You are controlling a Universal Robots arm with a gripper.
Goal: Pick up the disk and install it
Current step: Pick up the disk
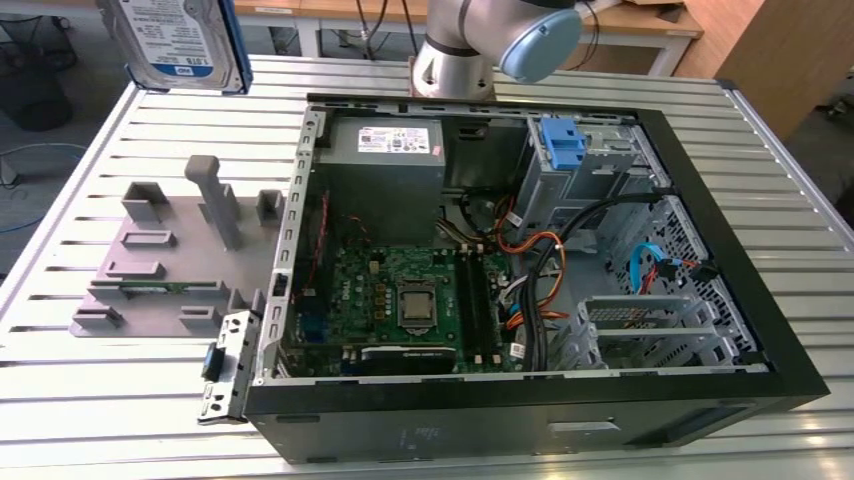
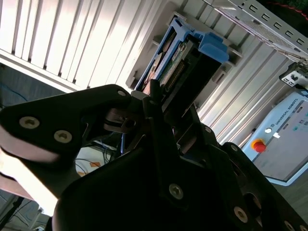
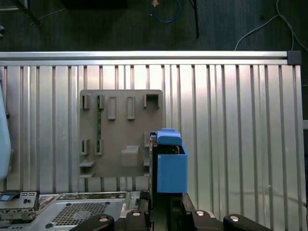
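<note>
The disk point(image 1: 174, 40), a silver drive with a white-and-blue label in a blue carrier, hangs in the air at the exterior view's upper left, above the table's far corner. Seen edge-on in the first wrist view, the disk point(image 3: 169, 166) stands out from my gripper point(image 3: 166, 204) over the slatted table, beside the grey holder. The second wrist view has my gripper point(image 2: 163, 113) shut on the disk point(image 2: 187, 60), with black fingers point(image 2: 159, 125) pressed on its two flat sides.
An open computer case point(image 1: 787, 380) lies on the slatted metal table point(image 1: 107, 400), with a grey power-supply box point(image 1: 387, 140) and a bare blue bracket point(image 1: 565, 145) in its drive bay. A grey slotted holder point(image 1: 167, 255) stands to the case's left in the exterior view.
</note>
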